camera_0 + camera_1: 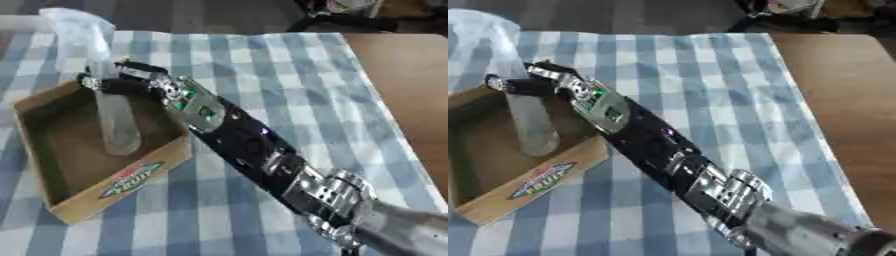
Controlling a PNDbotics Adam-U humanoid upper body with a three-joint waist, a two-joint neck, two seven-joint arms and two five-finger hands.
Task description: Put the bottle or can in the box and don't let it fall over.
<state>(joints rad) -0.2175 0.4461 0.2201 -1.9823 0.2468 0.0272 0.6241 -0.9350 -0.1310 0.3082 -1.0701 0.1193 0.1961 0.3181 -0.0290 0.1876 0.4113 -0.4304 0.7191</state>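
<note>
Clear plastic bottle point(112, 112) upright in box point(83, 195), right hand point(118, 82) around it.

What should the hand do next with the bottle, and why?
Probably ease the fingers open slowly. The right hand is curled round the clear bottle, whose base already seems to rest on the floor of the box, standing roughly upright, so a gentle release should not tip it.

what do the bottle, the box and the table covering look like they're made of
The bottle looks like clear plastic, though glass is possible: the box floor shows through it. The box looks like matte brown cardboard, with thin walls and a printed label on its front. The table covering seems to be woven cloth in a blue and white check, lying soft and unglossy.
</note>
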